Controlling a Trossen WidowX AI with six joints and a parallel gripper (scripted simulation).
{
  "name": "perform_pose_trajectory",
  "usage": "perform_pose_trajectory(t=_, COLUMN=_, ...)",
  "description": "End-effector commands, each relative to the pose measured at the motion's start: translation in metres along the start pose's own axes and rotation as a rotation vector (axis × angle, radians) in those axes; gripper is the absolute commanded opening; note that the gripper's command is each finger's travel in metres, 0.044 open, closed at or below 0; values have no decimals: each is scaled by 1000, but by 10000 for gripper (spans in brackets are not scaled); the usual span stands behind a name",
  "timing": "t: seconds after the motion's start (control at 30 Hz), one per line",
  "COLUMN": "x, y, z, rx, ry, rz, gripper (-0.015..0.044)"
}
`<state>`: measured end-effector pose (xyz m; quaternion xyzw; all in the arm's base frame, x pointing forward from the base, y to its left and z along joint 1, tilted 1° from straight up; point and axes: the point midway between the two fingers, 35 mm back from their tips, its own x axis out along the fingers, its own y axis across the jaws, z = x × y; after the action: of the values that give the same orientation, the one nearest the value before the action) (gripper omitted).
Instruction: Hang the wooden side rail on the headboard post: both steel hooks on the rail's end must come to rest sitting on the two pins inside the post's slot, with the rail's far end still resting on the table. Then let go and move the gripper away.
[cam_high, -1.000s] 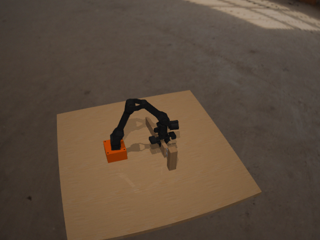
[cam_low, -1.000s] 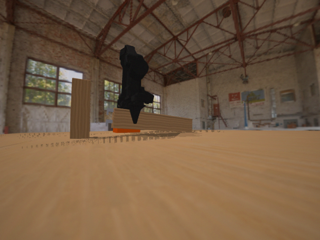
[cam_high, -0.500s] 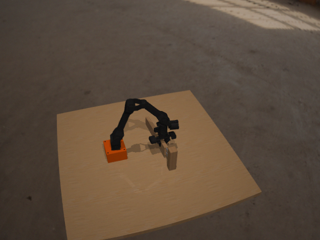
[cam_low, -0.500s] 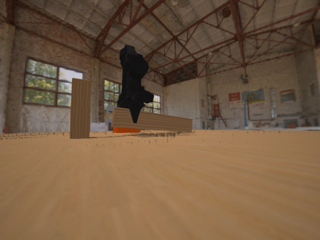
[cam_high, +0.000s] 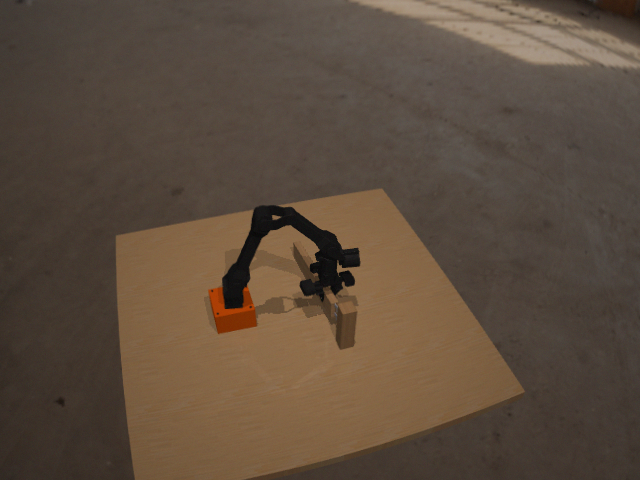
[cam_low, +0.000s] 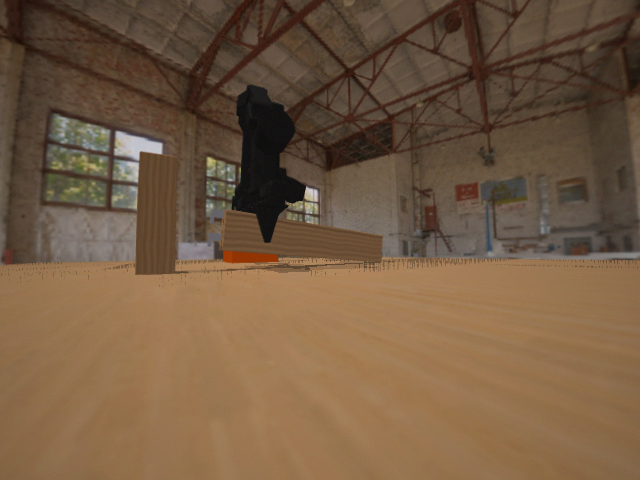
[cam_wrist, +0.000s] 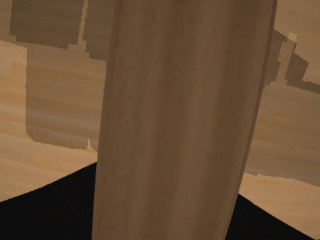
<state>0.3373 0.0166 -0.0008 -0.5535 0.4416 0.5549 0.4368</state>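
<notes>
The wooden side rail (cam_high: 303, 261) (cam_low: 330, 240) (cam_wrist: 175, 120) is tilted: its hook end is raised off the table and its far end is down at the table. My gripper (cam_low: 267, 240) is shut on the rail close to the hook end; the near finger lies over the rail's side in the exterior view. Two grey steel hooks (cam_low: 213, 237) stick out of the raised end toward the post. The headboard post (cam_high: 346, 326) (cam_low: 156, 212) stands upright, and a gap separates it from the hooks in the exterior view. Its slot and pins are hidden.
The orange arm base (cam_high: 235, 318) (cam_low: 250, 256) stands on the wooden table top (cam_high: 206, 403) (cam_low: 320, 372), to the left of the rail in the top view. The arm arches from the base over to the rail. The post stands just beyond the rail's hook end.
</notes>
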Motion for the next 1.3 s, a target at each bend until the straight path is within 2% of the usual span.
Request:
perform_pose_trajectory(t=0.0, x=-5, y=-5, z=-1, rx=-2, ry=0, rz=-20, gripper=0)
perform_pose_trajectory(t=1.27, x=-3, y=-9, z=-6, rx=-2, ry=0, rz=-21, gripper=0)
